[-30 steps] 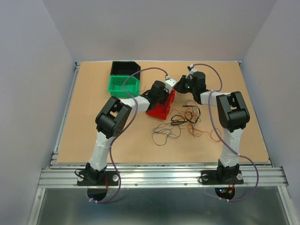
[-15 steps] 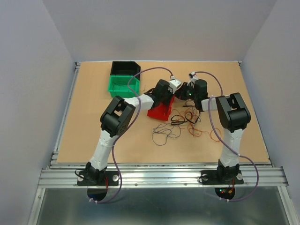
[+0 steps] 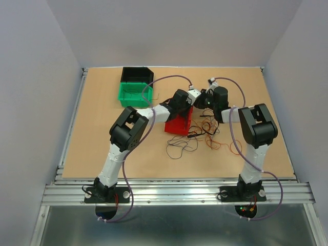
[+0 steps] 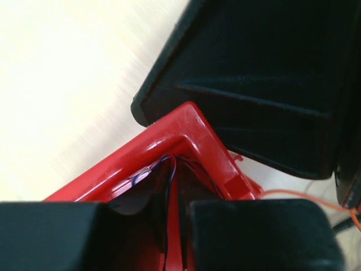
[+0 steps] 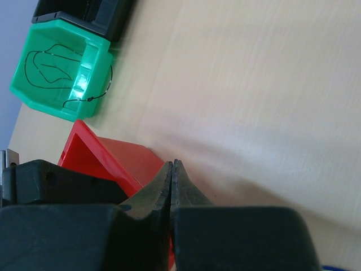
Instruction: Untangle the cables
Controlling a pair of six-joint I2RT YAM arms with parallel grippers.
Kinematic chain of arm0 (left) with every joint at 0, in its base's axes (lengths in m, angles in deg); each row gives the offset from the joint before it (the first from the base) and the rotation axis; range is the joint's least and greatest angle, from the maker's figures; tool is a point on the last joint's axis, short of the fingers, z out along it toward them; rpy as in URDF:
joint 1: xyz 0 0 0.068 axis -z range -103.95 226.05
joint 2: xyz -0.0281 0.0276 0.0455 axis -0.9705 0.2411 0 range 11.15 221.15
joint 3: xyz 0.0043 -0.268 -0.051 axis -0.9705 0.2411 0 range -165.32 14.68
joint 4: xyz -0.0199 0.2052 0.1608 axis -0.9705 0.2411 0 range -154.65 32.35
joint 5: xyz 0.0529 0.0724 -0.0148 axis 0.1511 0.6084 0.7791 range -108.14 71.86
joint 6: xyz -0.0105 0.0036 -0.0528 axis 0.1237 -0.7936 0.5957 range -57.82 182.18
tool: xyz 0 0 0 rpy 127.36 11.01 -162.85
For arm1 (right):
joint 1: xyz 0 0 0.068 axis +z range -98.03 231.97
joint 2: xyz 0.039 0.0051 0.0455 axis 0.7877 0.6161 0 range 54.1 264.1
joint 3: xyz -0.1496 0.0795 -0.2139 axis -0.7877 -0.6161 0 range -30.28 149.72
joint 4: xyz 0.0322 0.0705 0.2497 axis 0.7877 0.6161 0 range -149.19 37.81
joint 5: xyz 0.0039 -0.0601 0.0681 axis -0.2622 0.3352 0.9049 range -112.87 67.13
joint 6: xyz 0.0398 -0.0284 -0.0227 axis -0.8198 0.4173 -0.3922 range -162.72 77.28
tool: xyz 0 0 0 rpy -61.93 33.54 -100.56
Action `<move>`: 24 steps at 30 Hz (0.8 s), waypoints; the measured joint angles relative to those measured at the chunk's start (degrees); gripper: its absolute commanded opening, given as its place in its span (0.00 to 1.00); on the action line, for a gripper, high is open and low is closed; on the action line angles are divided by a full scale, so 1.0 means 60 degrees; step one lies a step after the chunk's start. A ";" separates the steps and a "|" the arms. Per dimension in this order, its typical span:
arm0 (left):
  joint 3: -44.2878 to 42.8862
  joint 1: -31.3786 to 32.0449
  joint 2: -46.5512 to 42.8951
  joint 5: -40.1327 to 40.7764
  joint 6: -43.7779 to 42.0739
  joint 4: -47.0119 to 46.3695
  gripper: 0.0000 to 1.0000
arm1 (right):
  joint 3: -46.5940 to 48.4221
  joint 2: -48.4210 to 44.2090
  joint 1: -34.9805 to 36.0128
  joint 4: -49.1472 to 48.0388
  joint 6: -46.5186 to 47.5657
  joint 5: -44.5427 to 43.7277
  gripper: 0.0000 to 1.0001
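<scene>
The cables (image 3: 205,137) lie in a loose tangle on the tabletop (image 3: 102,138), at about 4 o'clock from the red bin (image 3: 177,124). Black loops sit nearest the bin and touch its near corner. Thin orange loops spread further out toward 4 o'clock, and a dark open loop trails off at 6 o'clock.

In my left wrist view a blue strand (image 4: 167,180) runs down inside the red bin's corner, between the left fingers (image 4: 96,223). Those fingers stand a narrow way apart, down in the bin's far end. I cannot tell whether they pinch the strand. An orange wire shows just outside the bin at the right edge of that view.

The right fingers (image 5: 172,175) are pressed flat together with nothing visible between them. Their tip hangs right by the red bin's rim, nose to nose with the left arm's end at the bin's 12 o'clock side.

At 10 o'clock from the red bin, well apart from it, stands the green bin (image 3: 134,96). A black strand (image 5: 90,99) is looped inside it, with part draped over its wall. The black bin (image 3: 136,75) sits touching the green one at its 12 o'clock side.
</scene>
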 measured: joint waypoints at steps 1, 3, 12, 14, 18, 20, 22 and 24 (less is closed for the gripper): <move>0.0036 0.0011 -0.0073 0.0007 -0.0025 0.0135 0.25 | -0.0044 -0.0062 0.0022 0.0033 0.0000 -0.0025 0.00; 0.0073 0.0033 -0.0211 0.0040 -0.0022 0.0335 0.25 | -0.0142 -0.0186 0.0055 0.0029 0.0004 -0.0076 0.01; 0.0430 0.0073 -0.0845 0.0208 -0.0087 0.0761 0.36 | -0.0317 -0.0539 0.0087 0.0062 0.0040 -0.0372 0.01; 0.0601 0.0069 -0.1071 0.0244 -0.0117 0.0776 0.37 | -0.0317 -0.0539 0.0087 0.0066 0.0040 -0.0393 0.01; 0.0780 0.0055 -0.1504 0.0255 -0.0171 0.0780 0.38 | -0.0317 -0.0539 0.0087 0.0062 0.0040 -0.0397 0.01; 0.0780 0.0055 -0.1639 0.0259 -0.0208 0.0761 0.43 | -0.0317 -0.0539 0.0087 0.0062 0.0040 -0.0397 0.01; 0.0780 0.0055 -0.1723 0.0262 -0.0244 0.0772 0.45 | -0.0317 -0.0539 0.0087 0.0062 0.0040 -0.0412 0.01; 0.0780 0.0055 -0.1800 0.0288 -0.0280 0.0849 0.46 | -0.0317 -0.0539 0.0087 0.0062 0.0040 -0.0430 0.02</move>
